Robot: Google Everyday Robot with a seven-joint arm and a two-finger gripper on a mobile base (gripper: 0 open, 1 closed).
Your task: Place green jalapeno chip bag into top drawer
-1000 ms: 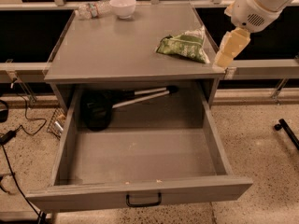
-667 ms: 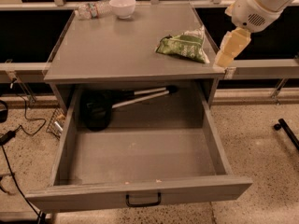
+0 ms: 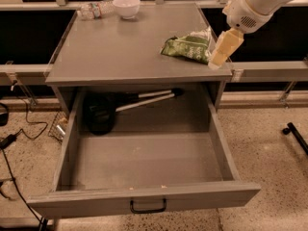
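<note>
So the green jalapeno chip bag point(image 3: 187, 47) is seen lying on the grey surface point(image 3: 115, 52), over on the right side, not in the top drawer point(image 3: 144, 196), which is hung wide open below with its black pull handle point(image 3: 148, 206) at the near front. The claw point(image 3: 216, 61) is held right by the bag's right end, at the surface's right edge; whether it's open or closed can't be told, and contact with the bag can't be made out either. A black ladle-type utensil point(image 3: 101, 117) with a silver shaft is parked in the drawer's far left corner. A white bowl point(image 3: 126, 6) and a clear bottle point(image 3: 94, 9) are set at the far left of the surface. Speckled flooring point(image 3: 269, 143) is seen around, with cables point(image 3: 14, 143) trailed at the left.
</note>
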